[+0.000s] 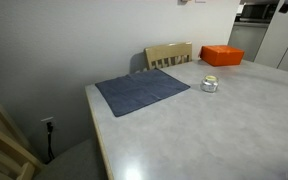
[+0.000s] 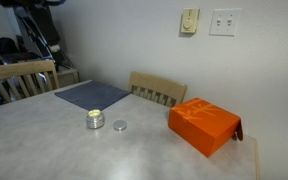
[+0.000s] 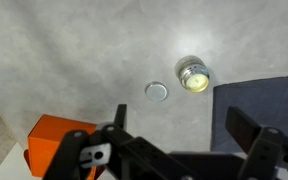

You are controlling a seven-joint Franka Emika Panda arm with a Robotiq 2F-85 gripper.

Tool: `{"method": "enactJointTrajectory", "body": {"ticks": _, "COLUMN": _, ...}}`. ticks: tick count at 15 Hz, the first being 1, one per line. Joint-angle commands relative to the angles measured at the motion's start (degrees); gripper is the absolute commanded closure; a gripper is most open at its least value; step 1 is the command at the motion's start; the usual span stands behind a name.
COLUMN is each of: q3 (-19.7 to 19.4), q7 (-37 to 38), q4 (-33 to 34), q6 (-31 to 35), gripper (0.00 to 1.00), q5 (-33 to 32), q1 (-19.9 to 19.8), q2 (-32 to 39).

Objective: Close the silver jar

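The silver jar point(image 1: 210, 84) stands open on the grey table, small, round and shiny, with a yellowish inside. It shows in both exterior views point(image 2: 95, 119) and in the wrist view point(image 3: 193, 73). Its flat silver lid point(image 2: 119, 126) lies on the table just beside it, apart from it, and also shows in the wrist view point(image 3: 157, 91). My gripper point(image 3: 180, 125) is open and empty, high above the table, with jar and lid beyond its fingertips. The gripper shows in the exterior views, at the top right corner of the first and the upper left of the second.
An orange box point(image 2: 204, 124) lies near the table's wall-side edge point(image 1: 222, 55) point(image 3: 59, 140). A dark blue mat point(image 1: 141, 90) point(image 2: 89, 94) point(image 3: 259, 110) lies beside the jar. Wooden chairs point(image 1: 169, 54) point(image 2: 157, 88) stand at the table.
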Motion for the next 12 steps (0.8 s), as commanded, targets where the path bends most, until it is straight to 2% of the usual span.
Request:
{"method": "enactJointTrajectory", "body": {"ticks": 1, "q3": 0.37, "q7": 0.38, "q4": 6.83, "q6": -0.57, "gripper": 0.0, "q5": -0.27, "q1": -1.32, "q2": 11.54}}
{"method": "enactJointTrajectory", "body": {"ticks": 3, "q3": 0.08, "q7": 0.21, "q4": 9.97, "q6": -4.27, "gripper": 0.0, "q5": 0.66, "q1": -1.15, "q2": 14.91}}
{"method": "enactJointTrajectory", "body": {"ticks": 4, "q3": 0.49, "q7": 0.34, "q4": 5.62, "q6": -0.94, "gripper": 0.0, "q5": 0.22, "q1": -0.89, "q2": 10.8}}
{"method": "enactJointTrajectory", "body": {"ticks": 6, "q3": 0.42, "q7": 0.4, "q4": 8.04, "q6": -1.84, "gripper": 0.0, "q5": 0.2, "q1": -0.93, "q2": 14.0}}
{"method": "enactJointTrajectory", "body": {"ticks": 9, "q3": 0.37, "q7": 0.41, "q4": 9.11, "q6": -2.37, "gripper": 0.0, "q5": 0.2, "q1": -0.94, "q2": 14.81}}
{"method": "enactJointTrajectory", "body": {"ticks": 12, "q3": -0.78, "q7": -4.71, "q4": 8.1, "q6": -1.15, "gripper": 0.0, "q5": 5.4, "q1": -0.49, "q2": 14.76}}
